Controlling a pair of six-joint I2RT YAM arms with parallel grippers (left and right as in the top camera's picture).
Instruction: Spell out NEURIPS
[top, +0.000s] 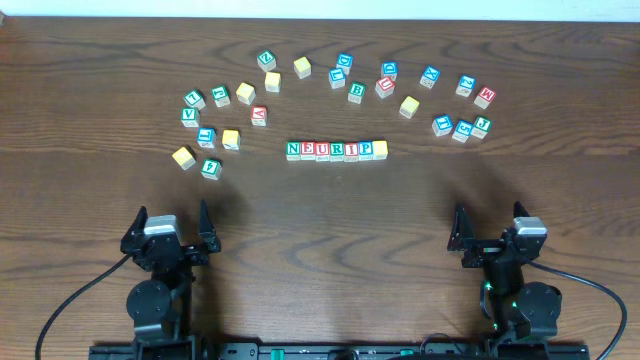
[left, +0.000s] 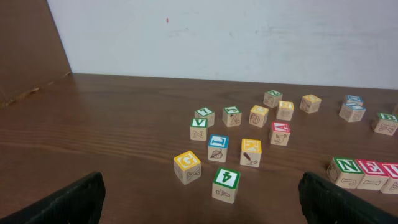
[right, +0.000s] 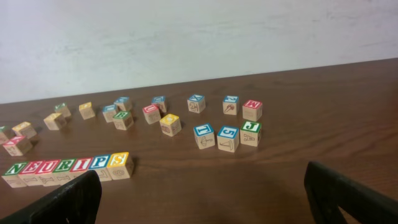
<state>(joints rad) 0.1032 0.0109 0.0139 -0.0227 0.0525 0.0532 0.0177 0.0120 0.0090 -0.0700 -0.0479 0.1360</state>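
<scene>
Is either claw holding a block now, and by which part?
Nothing is held: left claw and right claw are both open and empty, back from the NEURIPS row.

A dark wood-grain surface carries a cube row reading NEURIPS, its seven cubes touching, near the middle. Loose cubes lie scattered in an arc beyond it, apart from the row.

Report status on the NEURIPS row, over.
Left gripper, right gripper: jaws open, empty, clear of the row. NEURIPS row reads complete, yellow S last. Nothing in the way.
</scene>
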